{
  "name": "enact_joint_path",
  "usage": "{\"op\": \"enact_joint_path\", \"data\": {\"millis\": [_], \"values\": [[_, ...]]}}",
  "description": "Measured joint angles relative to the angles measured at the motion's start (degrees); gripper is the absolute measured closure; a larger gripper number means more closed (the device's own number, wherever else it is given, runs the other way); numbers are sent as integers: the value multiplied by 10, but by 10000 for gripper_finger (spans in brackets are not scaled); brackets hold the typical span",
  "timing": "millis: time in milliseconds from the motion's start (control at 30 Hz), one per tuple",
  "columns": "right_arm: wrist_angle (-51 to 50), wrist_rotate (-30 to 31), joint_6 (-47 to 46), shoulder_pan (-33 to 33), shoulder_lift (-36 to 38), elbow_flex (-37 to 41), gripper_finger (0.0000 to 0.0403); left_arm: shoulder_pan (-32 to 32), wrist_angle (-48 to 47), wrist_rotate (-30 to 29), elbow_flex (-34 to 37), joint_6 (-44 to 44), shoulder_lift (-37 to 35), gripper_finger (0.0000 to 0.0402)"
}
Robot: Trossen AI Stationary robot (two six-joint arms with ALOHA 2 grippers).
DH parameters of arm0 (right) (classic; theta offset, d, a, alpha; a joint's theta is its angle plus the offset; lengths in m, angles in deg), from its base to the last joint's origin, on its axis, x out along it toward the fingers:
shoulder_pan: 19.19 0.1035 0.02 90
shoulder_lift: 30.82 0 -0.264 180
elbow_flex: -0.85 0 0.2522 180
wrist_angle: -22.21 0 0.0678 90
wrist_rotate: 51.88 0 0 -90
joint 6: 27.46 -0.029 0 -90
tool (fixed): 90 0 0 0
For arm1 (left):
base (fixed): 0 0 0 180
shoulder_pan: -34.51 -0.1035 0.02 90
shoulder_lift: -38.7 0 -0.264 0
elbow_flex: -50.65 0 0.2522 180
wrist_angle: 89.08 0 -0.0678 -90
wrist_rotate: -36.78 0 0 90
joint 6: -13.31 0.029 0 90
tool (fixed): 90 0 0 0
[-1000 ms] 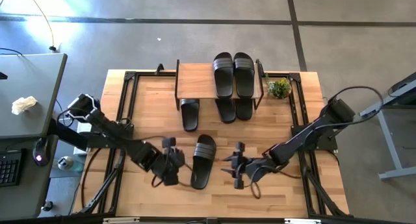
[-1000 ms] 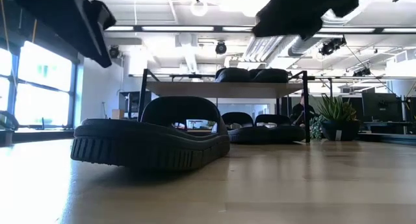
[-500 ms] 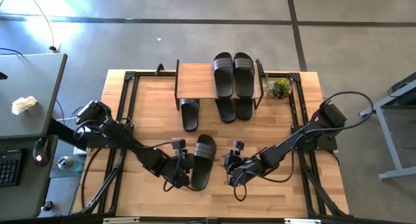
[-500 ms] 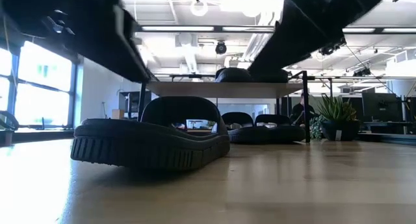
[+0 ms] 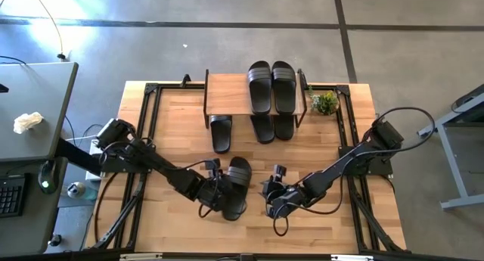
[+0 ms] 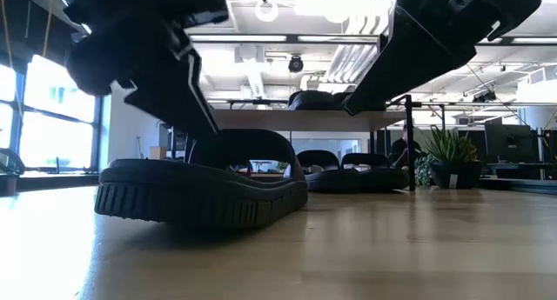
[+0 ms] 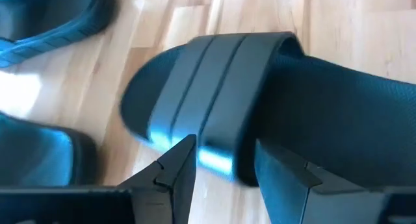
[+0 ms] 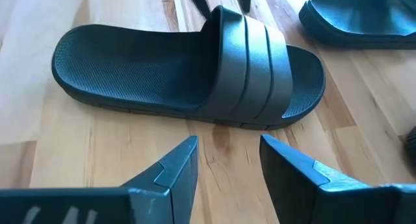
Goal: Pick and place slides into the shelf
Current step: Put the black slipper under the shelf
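One loose black slide (image 5: 237, 184) lies sole-down on the table's near middle, also seen in the low view (image 6: 200, 194). My left gripper (image 5: 218, 193) (image 7: 224, 156) is open and comes at it from the table's left, its fingers standing astride the strap's (image 7: 211, 94) side. My right gripper (image 5: 272, 199) (image 8: 227, 156) is open, a little to the slide's (image 8: 188, 74) right and apart from it. The shelf (image 5: 229, 94) stands at the far middle. It carries two slides (image 5: 271, 85) on its top board, and three more (image 5: 221, 132) (image 5: 272, 126) lie under it. My left gripper has its open fingers (image 7: 179, 162) on either side of the strap's left edge (image 7: 214, 156), slanting down from the table's left. I cannot tell whether they touch it. The slide lies flat on the table.
A small potted plant (image 5: 325, 103) stands just right of the shelf. Black frame rails (image 5: 144, 125) (image 5: 349, 125) run along both sides of the table. Bare wood lies between the loose slide and the shelf. A grey desk (image 5: 30, 110) stands off the table's left.
My left gripper has moved toward the table's right and down, closing in on the loose slide's strap. My right gripper has sunk lower. The slide has stayed where it was.
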Motion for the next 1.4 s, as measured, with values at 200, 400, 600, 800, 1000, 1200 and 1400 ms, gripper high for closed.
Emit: {"op": "enact_joint_path", "data": {"millis": [200,400,600,800,1000,1200,1400], "values": [[-3,0,0,0,0,0,247,-19,13,7,-1,1,16,261],[-11,1,-10,1,0,0,247,-29,28,-26,-1,-9,22,268],[-23,0,-36,3,0,0,252,-40,33,-59,0,-9,23,339],[-33,-2,-69,19,0,0,288,-74,44,-46,-1,-15,21,387],[-69,-3,-135,46,1,0,333,-110,18,-64,-20,-20,23,396],[-107,-6,-216,78,1,0,372,-156,-65,-67,-38,-27,23,398],[-130,-4,-260,98,1,0,400,-189,-71,-67,-42,-31,23,399]]}}
